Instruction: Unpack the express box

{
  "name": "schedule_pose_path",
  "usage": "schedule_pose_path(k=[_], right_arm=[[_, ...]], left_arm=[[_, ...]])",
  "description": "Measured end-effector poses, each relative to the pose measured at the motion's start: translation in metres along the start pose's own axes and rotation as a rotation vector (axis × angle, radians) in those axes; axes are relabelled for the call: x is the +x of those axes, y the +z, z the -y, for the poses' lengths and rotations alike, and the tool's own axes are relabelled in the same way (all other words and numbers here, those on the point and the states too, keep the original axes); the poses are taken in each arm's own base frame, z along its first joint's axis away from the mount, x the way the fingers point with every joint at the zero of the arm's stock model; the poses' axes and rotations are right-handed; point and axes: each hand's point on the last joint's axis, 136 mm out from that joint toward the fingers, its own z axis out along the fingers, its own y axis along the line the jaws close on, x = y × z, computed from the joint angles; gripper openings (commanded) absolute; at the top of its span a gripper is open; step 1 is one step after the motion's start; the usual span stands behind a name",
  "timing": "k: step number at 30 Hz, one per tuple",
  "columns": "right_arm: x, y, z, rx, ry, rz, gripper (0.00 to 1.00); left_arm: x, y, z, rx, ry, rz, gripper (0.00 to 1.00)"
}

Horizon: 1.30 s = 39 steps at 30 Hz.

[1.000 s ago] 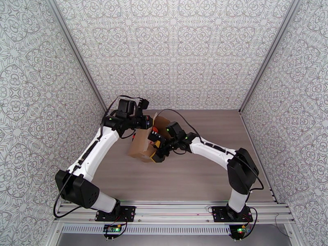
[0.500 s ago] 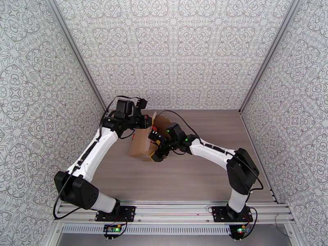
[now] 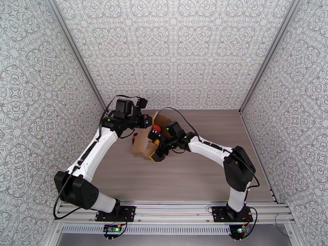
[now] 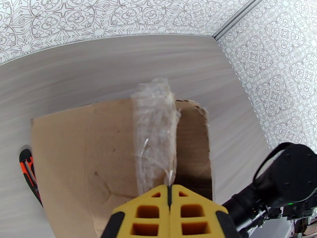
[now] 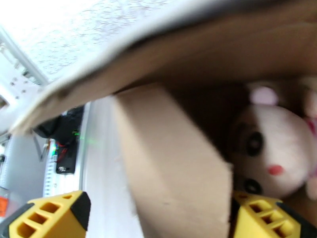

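The express box, a brown carton with crinkled clear tape on its flap, sits tilted in the middle of the table with its open end toward the right arm. My left gripper is shut on the taped flap at the box's far edge. At the box's opening my right gripper is open and straddles a side flap. One of its fingers is inside and the other finger is outside. A round plush doll face lies inside the box.
A red-and-black utility knife lies on the wooden table just left of the box. Patterned walls close in the left, back and right sides. Both arm bases stand on the rail at the near edge.
The box has turned and shifted slightly to the right, uncovering more of the knife at its left side. The right gripper has pushed a little farther into the opening.
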Motion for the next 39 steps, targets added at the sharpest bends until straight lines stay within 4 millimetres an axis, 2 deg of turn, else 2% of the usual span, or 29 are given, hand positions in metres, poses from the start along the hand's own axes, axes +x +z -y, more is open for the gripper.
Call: schedule_pose_path(k=[3, 6, 8, 12, 18, 22, 25, 26, 31, 36, 39], right_arm=[[0.001, 0.0, -0.004, -0.024, -0.002, 0.001, 0.8], [0.003, -0.002, -0.006, -0.01, -0.018, 0.02, 0.65], [0.005, -0.007, -0.008, 0.011, -0.028, 0.036, 0.51], [-0.002, -0.019, -0.013, 0.063, -0.077, 0.081, 0.41], [-0.019, -0.025, -0.026, 0.187, -0.267, 0.086, 0.45], [-0.015, -0.018, -0.04, 0.264, -0.425, 0.029, 0.47], [-0.008, -0.015, -0.04, 0.3, -0.485, -0.019, 0.5], [-0.005, -0.014, -0.039, 0.307, -0.5, -0.029, 0.51], [0.012, -0.022, -0.035, 0.368, -0.546, -0.073, 0.71], [0.008, -0.027, -0.032, 0.412, -0.52, -0.068, 0.81], [-0.009, -0.04, -0.036, 0.438, -0.5, -0.007, 0.81]], left_arm=[[-0.001, 0.002, -0.002, 0.004, -0.01, 0.011, 0.0], [-0.003, 0.003, -0.002, 0.007, -0.016, 0.022, 0.0], [-0.005, 0.003, -0.003, 0.006, -0.028, 0.03, 0.0], [-0.007, 0.001, -0.009, -0.008, -0.066, 0.04, 0.0], [-0.012, -0.003, -0.02, -0.027, -0.134, 0.056, 0.0], [-0.012, -0.004, -0.024, -0.031, -0.165, 0.058, 0.0], [-0.011, -0.005, -0.028, -0.039, -0.186, 0.058, 0.0], [-0.011, -0.005, -0.03, -0.041, -0.194, 0.06, 0.0], [-0.012, -0.007, -0.034, -0.044, -0.212, 0.065, 0.0], [-0.012, -0.005, -0.03, -0.035, -0.174, 0.062, 0.0], [-0.009, -0.003, -0.026, -0.036, -0.13, 0.053, 0.0]])
